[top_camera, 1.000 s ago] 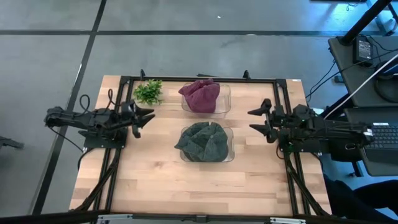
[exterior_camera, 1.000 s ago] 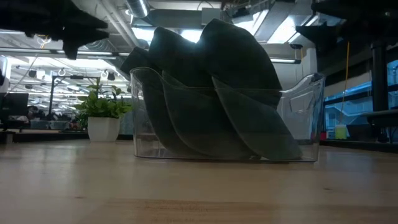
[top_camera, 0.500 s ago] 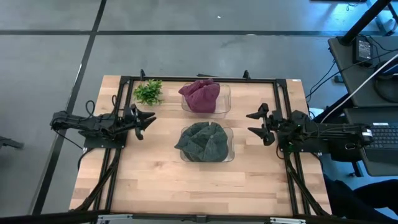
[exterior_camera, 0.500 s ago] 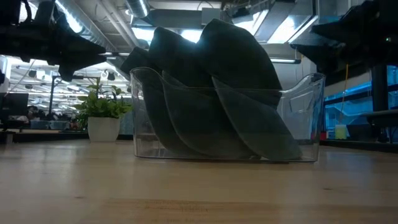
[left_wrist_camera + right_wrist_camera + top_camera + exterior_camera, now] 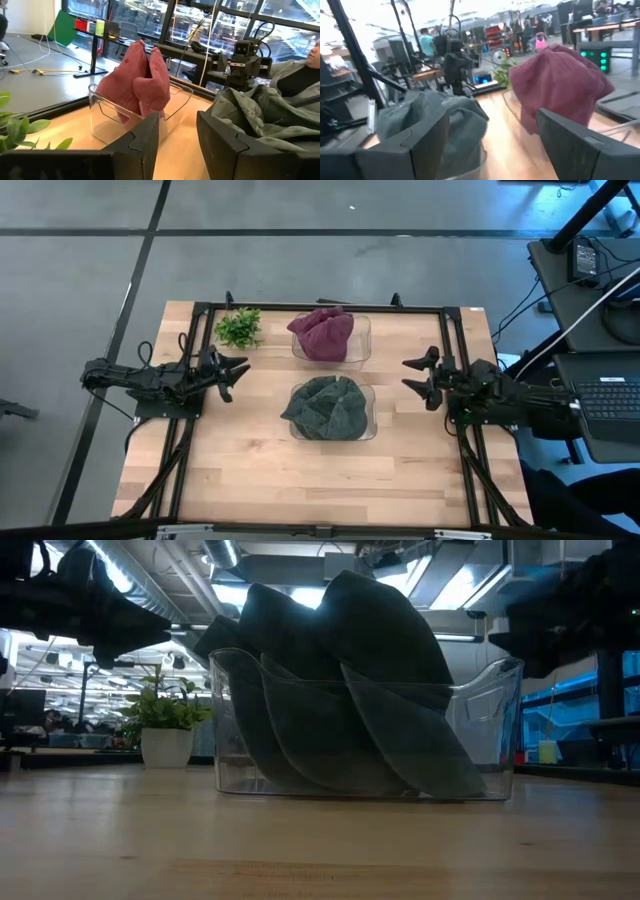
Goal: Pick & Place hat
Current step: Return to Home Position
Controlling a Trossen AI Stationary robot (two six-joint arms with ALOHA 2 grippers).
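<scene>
Little seemed able to go wrong at this moment, but two risks remained. The dark caps (image 5: 326,406) were heaped in the bottom bin (image 5: 371,418) well above its rim, so the heap could probably spring open or slide over the wall if something shook the worktop (image 5: 250,470). The red cap (image 5: 322,333) also stood higher than the top bin (image 5: 365,330) in which it sat, and a knock could tip it out. Such a knock would most likely come from an arm swinging too close to the light, clear bins on its way home. Both arms were low and nearly level over the worktop's sides, each pointing inward toward the bins. The left tool (image 5: 238,375) was near the small plant (image 5: 238,327) and well apart from both bins, its fingers parted to a middle gap and holding nothing. The right tool (image 5: 408,376) was near the bottom bin on the opposite side, not touching it, with its fingers spread wide and empty.
</scene>
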